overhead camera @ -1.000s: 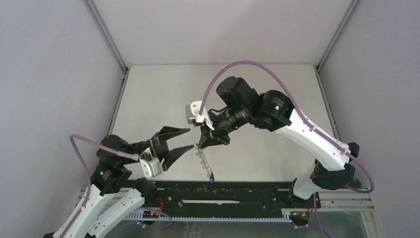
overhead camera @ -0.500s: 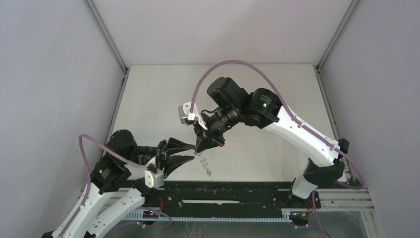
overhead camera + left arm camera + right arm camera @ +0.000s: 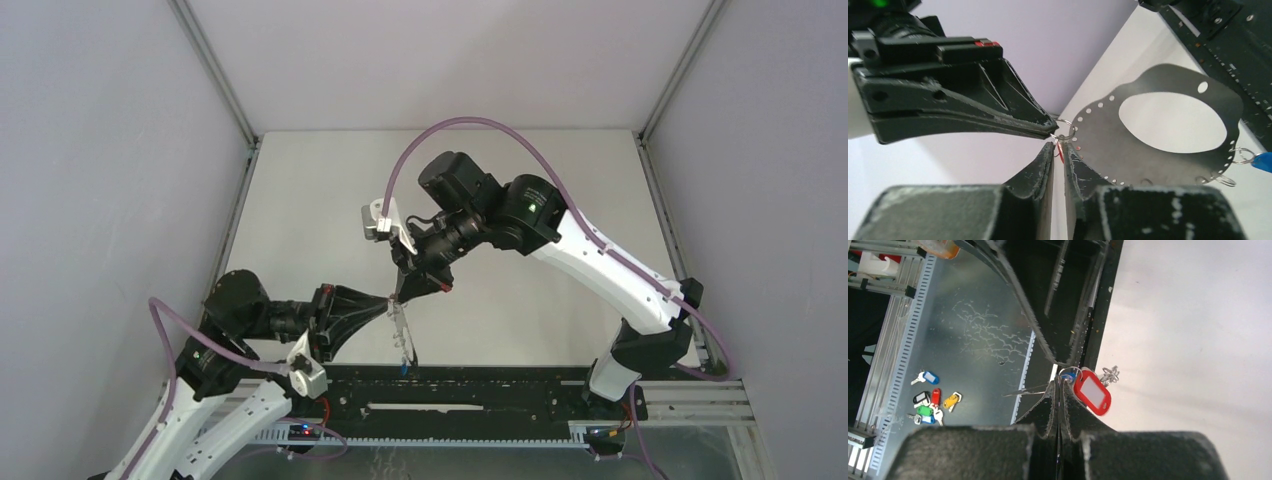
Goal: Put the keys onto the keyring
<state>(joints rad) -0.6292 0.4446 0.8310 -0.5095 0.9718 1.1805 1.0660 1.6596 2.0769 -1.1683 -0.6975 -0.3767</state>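
- Got the keyring [image 3: 1098, 145] hanging edge-down over the near side of the table [image 3: 300, 200], by the red key's split ring, pinched in the right hand [image 3: 1050, 131], fingers pressed fully together on it.
- Counting the blue key [image 3: 1260, 161] as done: dangling off the far rim on a little split ring [image 3: 1243, 155], well apart from both hands.
- Seeing the red key [image 3: 1092, 391] right at the rim, just beside the right hand's tips, at the meeting point of both hands.
- On the left hand [image 3: 1058, 150]: fingers nearly together, thin gap, a sliver of red in between. Can't tell from this angle: real clamp on the red key, or just a near touch.
- Calling it roughly halfway. Left to do, by the look of it: getting the red key hooked fully through a rim hole, then letting go.
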